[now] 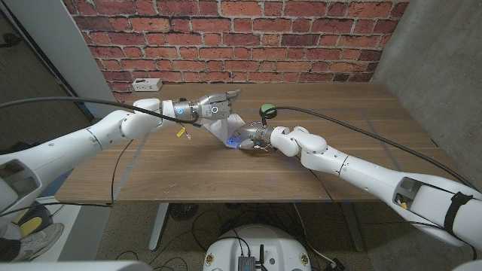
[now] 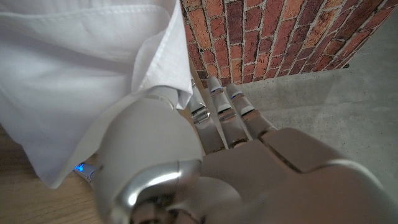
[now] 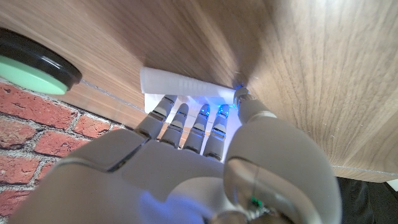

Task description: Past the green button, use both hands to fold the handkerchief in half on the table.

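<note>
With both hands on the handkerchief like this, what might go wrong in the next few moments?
1. The left hand holds the handkerchief lifted by only a bit of its edge, as the left wrist view shows; the cloth might slip free mid-fold.
2. The right hand is still part open around the cloth's low edge at the table; if it pulls away, the fold may skew.
3. The green button sits close behind the right hand and could get bumped.

A white woven-cloth handkerchief (image 2: 74,68), hemmed and softly creased, lies on a matt wood-grain table (image 1: 339,113). The hands (image 2: 236,168) wear smooth, satin-grey plastic shells. Nearby, a green button (image 3: 31,65) sits in glossy black plastic, beneath rough brick (image 1: 226,38).
</note>
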You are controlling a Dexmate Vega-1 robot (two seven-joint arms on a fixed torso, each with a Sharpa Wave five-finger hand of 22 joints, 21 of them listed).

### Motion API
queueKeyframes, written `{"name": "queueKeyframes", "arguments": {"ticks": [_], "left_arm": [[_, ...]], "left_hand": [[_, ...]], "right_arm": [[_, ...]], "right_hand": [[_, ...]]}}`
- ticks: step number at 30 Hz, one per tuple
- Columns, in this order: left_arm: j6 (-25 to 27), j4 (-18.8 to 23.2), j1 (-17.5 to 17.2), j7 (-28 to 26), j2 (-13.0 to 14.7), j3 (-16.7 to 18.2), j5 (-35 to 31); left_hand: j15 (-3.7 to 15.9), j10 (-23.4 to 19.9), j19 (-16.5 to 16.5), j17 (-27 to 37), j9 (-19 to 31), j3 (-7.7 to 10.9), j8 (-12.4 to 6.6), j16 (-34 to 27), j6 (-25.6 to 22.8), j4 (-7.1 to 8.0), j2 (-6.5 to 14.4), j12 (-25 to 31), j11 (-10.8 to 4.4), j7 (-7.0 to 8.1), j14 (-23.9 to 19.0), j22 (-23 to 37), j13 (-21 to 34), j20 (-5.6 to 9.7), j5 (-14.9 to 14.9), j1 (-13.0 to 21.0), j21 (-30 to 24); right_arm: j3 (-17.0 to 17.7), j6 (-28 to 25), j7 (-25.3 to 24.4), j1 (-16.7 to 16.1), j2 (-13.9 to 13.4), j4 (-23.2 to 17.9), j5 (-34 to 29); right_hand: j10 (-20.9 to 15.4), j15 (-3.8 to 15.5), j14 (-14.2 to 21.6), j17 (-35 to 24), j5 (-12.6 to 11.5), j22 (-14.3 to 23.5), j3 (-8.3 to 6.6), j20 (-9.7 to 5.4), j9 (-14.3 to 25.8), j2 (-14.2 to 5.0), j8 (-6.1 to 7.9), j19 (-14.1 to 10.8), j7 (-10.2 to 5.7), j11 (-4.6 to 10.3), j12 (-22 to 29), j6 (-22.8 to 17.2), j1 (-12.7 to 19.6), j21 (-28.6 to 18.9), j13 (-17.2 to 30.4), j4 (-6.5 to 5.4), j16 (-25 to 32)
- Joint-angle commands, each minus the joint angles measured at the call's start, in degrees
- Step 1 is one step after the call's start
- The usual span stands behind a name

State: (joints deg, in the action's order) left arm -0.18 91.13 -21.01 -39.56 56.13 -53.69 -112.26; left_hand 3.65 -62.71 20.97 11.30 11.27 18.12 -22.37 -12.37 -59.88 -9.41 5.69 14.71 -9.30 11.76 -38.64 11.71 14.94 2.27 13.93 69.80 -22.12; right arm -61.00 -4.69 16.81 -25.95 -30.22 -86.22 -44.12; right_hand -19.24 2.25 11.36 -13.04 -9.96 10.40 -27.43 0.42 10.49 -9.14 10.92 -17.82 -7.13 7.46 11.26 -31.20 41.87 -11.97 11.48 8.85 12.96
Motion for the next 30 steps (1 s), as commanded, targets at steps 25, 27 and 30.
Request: {"name": "queueKeyframes", "arguments": {"ticks": [25, 27, 30], "left_arm": [[28.3, -19.3, 1.7, -11.1, -15.7, -8.9, 5.4], [30.6, -20.3, 1.7, -11.9, -16.4, -9.1, 6.0], [31.9, -20.1, 1.7, -12.0, -16.5, -9.4, 7.3]], "left_hand": [[9.09, 26.4, -2.2, -1.0, -0.5, -6.42, 12.25, 2.4, 27.0, 5.27, -1.0, -4.2, -2.63, 0.96, 12.8, -0.2, -3.5, 0.00, 6.4, -10.8, -0.2], [9.07, 27.9, -2.3, -1.1, -0.5, -6.39, 12.18, 2.4, 28.3, 4.90, -1.2, -4.2, -2.69, 0.95, 13.5, -0.3, -3.5, 0.09, 6.8, -10.8, -0.2], [9.16, 29.6, -2.5, -1.1, -0.5, -6.12, 12.19, 2.4, 29.8, 4.20, -1.3, -4.1, -2.68, 0.96, 14.2, -0.3, -3.4, -0.23, 7.3, -10.2, -0.1]], "right_arm": [[0.2, 0.0, 2.0, 0.6, -0.1, 0.3, 0.0], [0.2, 0.1, 2.1, 0.7, -0.1, 0.3, 0.0], [0.2, 0.3, 2.1, 0.8, -0.1, 0.4, 0.0]], "right_hand": [[1.0, 3.43, -0.3, 0.6, -0.4, 0.0, 1.08, 0.59, 0.3, 1.60, -0.04, -0.7, 1.20, -2.17, -0.3, 0.2, 1.1, -0.4, -0.1, 0.74, -0.1], [1.1, 3.40, -0.5, 0.7, -0.4, 0.0, 1.21, 0.75, 0.3, 1.87, -0.07, -0.7, 1.18, -2.25, -0.3, 0.3, 1.1, -0.3, -0.1, 0.81, -0.2], [1.3, 3.32, -0.5, 0.8, -0.4, 0.0, 1.32, 0.85, 0.3, 2.08, -0.13, -0.6, 1.17, -2.32, -0.3, 0.5, 1.2, -0.3, -0.1, 0.87, -0.3]]}}
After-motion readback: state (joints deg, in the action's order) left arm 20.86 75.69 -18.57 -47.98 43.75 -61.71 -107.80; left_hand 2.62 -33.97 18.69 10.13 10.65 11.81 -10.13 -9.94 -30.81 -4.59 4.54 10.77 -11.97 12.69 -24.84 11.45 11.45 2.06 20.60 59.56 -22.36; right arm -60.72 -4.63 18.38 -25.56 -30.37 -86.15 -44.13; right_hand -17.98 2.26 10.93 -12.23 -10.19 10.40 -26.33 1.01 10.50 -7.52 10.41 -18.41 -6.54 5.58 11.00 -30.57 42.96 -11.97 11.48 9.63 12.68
